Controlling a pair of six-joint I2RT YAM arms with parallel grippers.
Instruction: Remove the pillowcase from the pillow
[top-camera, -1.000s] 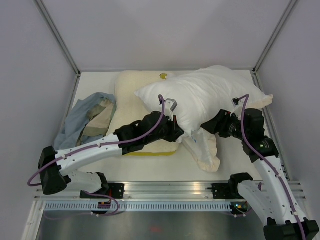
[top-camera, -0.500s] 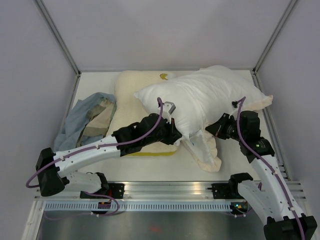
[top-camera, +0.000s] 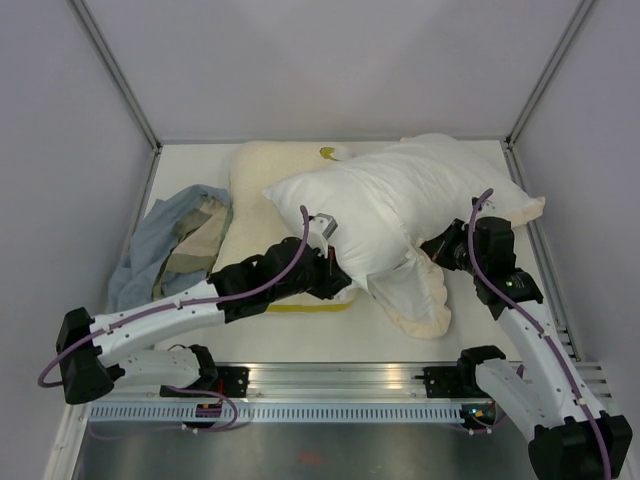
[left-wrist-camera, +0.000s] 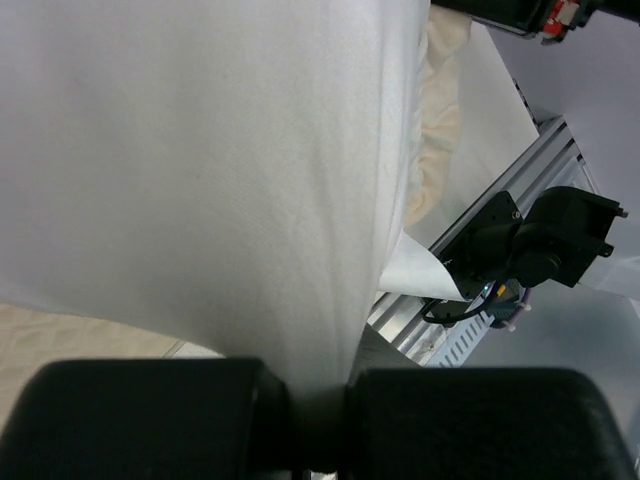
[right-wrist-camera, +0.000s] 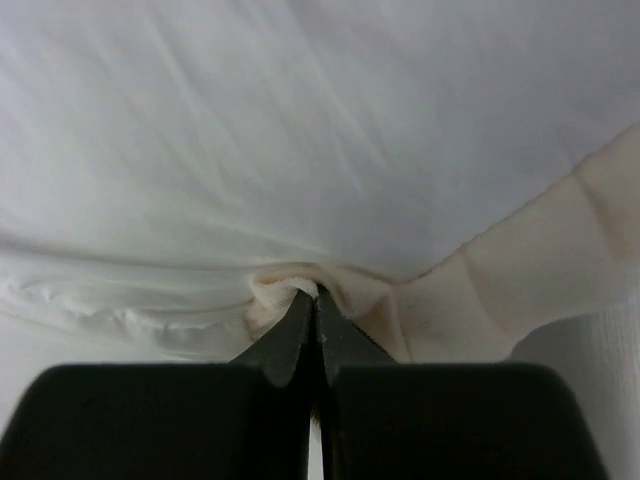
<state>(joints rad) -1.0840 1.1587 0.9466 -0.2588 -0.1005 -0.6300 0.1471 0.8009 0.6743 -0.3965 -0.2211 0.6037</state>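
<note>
Now the pillowcase (top-camera: 415, 297) is hanging just left of the right claw (right-wrist-camera: 316, 298), which is pinching its cream fold, newly closed; the left claw (left-wrist-camera: 320, 395) is clamping the white pillow (top-camera: 400, 195), which is lying over a yellow-edged pillow (top-camera: 255, 172).

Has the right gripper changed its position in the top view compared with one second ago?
No. The right gripper, shut on the cream pillowcase, has stayed in about the same place.

We seem to be in a robotics lab test cell: bare pale walls (top-camera: 330, 70), aluminium corner posts (top-camera: 115, 75), a white table (top-camera: 190, 165) and an aluminium rail (top-camera: 340, 380) carrying the arm bases (top-camera: 205, 375).
</note>
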